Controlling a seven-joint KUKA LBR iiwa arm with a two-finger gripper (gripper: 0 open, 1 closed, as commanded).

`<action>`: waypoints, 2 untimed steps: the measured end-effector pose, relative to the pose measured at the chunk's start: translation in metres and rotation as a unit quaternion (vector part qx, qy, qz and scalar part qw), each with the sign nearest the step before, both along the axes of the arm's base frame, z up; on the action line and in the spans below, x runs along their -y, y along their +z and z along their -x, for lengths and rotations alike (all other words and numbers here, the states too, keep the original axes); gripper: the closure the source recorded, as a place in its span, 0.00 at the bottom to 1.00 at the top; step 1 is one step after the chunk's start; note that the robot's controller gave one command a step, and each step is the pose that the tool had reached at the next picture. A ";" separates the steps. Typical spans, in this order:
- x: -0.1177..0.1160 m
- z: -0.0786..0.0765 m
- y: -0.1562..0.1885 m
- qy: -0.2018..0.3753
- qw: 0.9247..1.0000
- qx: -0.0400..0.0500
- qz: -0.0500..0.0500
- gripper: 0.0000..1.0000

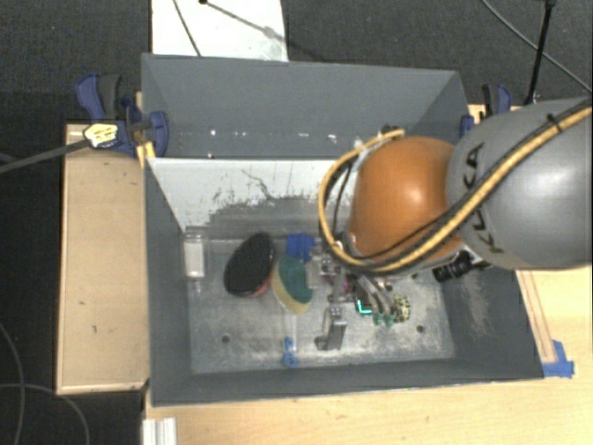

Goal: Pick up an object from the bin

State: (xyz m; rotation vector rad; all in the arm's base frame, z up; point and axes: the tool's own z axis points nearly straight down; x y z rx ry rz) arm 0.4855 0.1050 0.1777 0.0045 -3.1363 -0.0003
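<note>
Camera view: end effector (332, 330) beside teal-yellow sponge (295, 286), grip state unclear, arm (408, 202) hides top.

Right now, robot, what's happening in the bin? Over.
Gripper down in bin, front middle. Green-and-yellow sponge close on view's left, black oval disc beyond. Small blue piece by front wall.

We reach in from right, grey arm (533, 188) angled down and leftward. At wrist, orange cover (403, 197) sits just above gripper (332, 330); yellow-black cable (326, 202) loops round cover. Our gripper points down, low in view's middle. Small green light (363, 310) glows beside it.
</note>
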 end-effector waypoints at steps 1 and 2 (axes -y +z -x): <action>-0.055 -0.102 -0.109 0.154 0.988 0.003 -0.001 0.00; -0.098 -0.095 -0.076 0.061 0.998 0.002 0.004 0.00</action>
